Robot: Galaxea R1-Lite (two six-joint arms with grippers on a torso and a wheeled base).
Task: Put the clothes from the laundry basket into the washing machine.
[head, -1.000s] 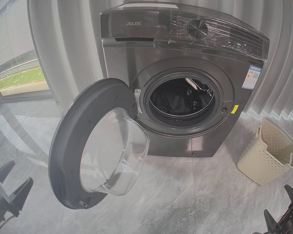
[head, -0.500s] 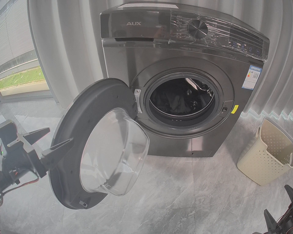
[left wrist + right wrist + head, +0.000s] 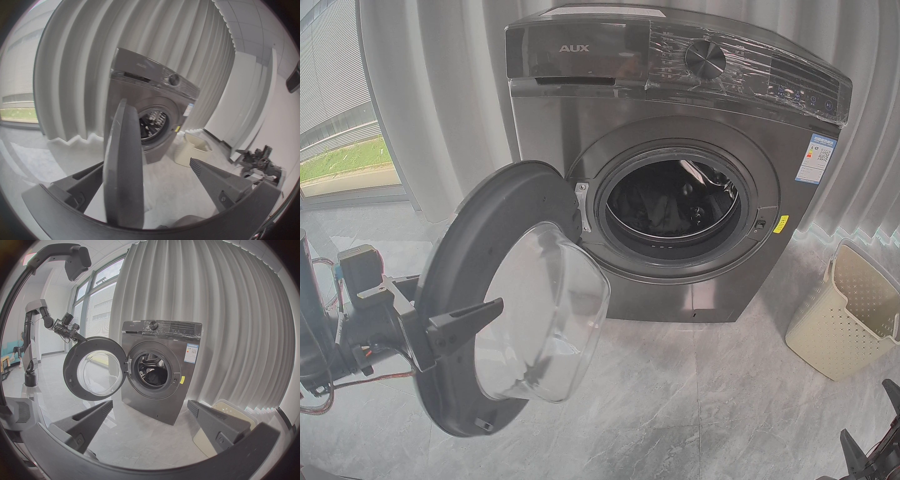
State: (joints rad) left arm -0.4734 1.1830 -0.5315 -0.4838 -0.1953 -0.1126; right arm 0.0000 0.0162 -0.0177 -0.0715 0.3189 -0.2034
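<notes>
Altogether 1 washing machine [image 3: 681,125], 1 basket [image 3: 850,312]

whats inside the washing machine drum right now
Dark clothes lie heaped in the drum of the washing machine, with bare shiny metal above them. How many pieces, and what lies beneath or farther back, is hidden in shadow.

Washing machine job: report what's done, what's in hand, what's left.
Done: dark clothes lie inside the grey front-loading washing machine; the cream perforated laundry basket shows none. In hand: the open left gripper straddles the rim of the round glass-centred door. Left: swinging that door shut, probably.
</notes>
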